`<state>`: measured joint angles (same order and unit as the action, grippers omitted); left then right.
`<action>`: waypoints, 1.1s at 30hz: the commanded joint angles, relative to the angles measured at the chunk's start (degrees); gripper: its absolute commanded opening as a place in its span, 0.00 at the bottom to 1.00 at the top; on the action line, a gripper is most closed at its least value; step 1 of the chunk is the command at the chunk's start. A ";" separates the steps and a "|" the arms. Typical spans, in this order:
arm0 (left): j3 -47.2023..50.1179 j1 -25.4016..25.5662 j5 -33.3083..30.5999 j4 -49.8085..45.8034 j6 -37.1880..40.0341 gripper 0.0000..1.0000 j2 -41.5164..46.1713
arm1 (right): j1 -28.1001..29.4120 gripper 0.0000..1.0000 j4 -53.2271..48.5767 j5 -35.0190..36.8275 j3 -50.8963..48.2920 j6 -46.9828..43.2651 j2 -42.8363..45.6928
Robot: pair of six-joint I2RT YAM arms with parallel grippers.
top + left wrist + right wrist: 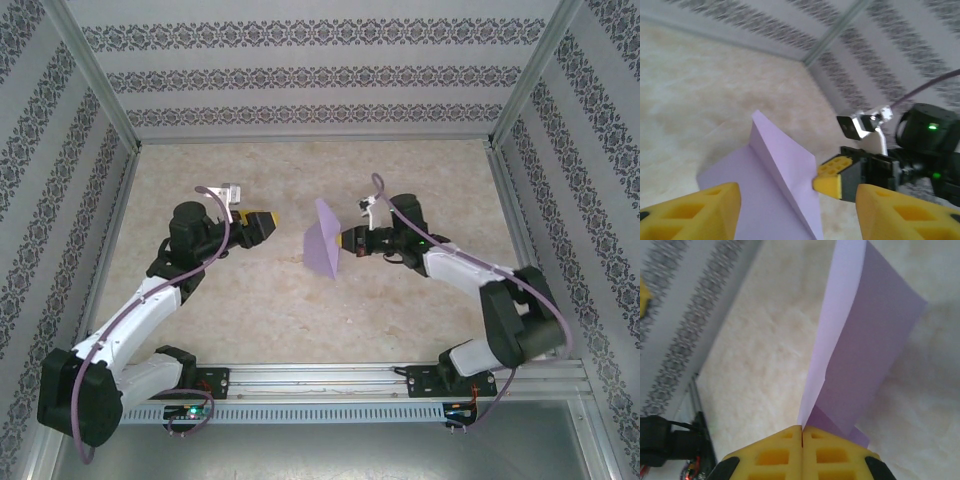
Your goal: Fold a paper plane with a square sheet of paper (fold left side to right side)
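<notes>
**Inspector:** Location of the square sheet of paper [324,240]?

**Examiner:** About the middle of the surface [300,310], well apart from all four edges. It stands on end, not flat, with two lavender panels meeting at a crease. Whether its lower edge touches the surface, I cannot tell.

**Inspector:** Long axis?

**Examiner:** In the overhead view the standing sheet runs roughly from near edge to far edge, its broad faces turned left and right.

**Inspector:** What has hold of it?

**Examiner:** The right tool [350,243]. Its yellow jaws are pressed fully together on the sheet's right-hand margin, and the paper rises straight out from between them in the right wrist view.

**Inspector:** The other arm?

**Examiner:** The left tool [268,221] lies left of the sheet, pointing toward it, jaws spread wide and empty, with a clear gap between tips and paper.

**Inspector:** Which relation governs the next move?

**Examiner:** In my judgement, that gap. The sheet's free left side faces the left tool directly, so that arm is best placed to take it over from the right tool.

**Inspector:** Room?

**Examiner:** Bare surface on every side, and nothing stands between tool and sheet.
</notes>
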<state>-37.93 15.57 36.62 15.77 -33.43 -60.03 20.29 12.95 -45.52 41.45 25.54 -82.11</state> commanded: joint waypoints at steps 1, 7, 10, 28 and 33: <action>-1.32 -0.72 13.76 12.67 -4.89 0.63 0.47 | -2.89 0.00 8.82 -7.83 -2.38 1.09 6.09; -4.18 0.13 24.54 27.20 -16.82 0.60 -3.41 | -6.22 0.00 18.60 -12.24 -3.36 6.71 14.28; -4.90 2.26 25.65 31.46 -18.94 0.59 -5.42 | -5.77 0.00 22.56 -13.84 -3.09 9.08 15.95; -9.07 9.42 23.64 31.12 -15.69 0.58 -16.90 | 1.55 0.00 25.28 -14.14 -1.29 11.11 16.12; -9.88 10.40 23.06 31.42 -15.50 0.49 -18.96 | 2.56 0.00 25.12 -13.51 -0.94 11.07 14.86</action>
<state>-45.63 24.99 59.72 43.40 -50.04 -78.48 22.09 35.81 -58.39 38.68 36.34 -66.50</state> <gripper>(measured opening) 0.504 0.043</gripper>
